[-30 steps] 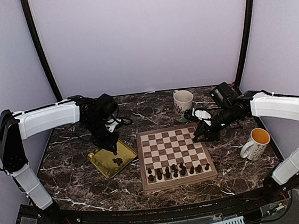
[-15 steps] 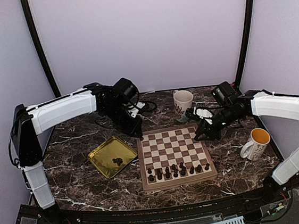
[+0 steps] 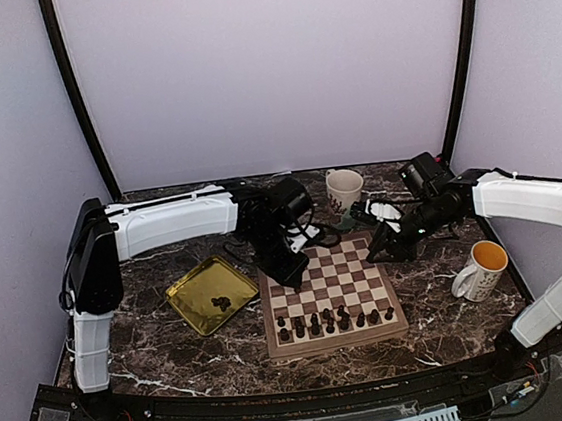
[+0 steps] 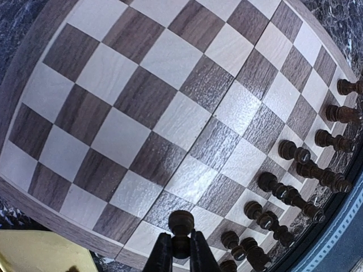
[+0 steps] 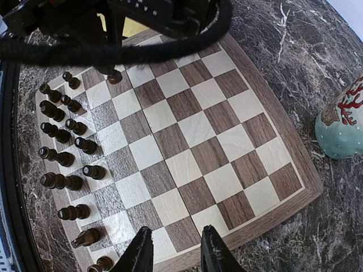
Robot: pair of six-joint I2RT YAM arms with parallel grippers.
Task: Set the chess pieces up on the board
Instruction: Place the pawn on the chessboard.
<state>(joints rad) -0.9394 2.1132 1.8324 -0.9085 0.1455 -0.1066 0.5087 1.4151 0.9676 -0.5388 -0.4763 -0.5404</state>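
Swinging across from the gold tray [image 3: 192,302], the left gripper [image 3: 289,268] now hangs over the left side of the board [image 3: 340,273], fingers clamped on one dark piece [image 4: 181,222]. Its wrist view shows it best: the piece sits pinched above a square just beside the left rim. The other chess pieces [image 3: 333,320] crowd the near ranks, while the far squares lie open, with plenty of room. The right gripper [image 5: 176,249] hasn't budged at the far right corner, fingers parted with nothing between them. Its camera catches a coral-patterned mug [image 5: 340,127] just off that edge. From above, spare pieces [image 3: 220,303] lie in the tray and a yellow-lined mug [image 3: 480,270] stands well right.
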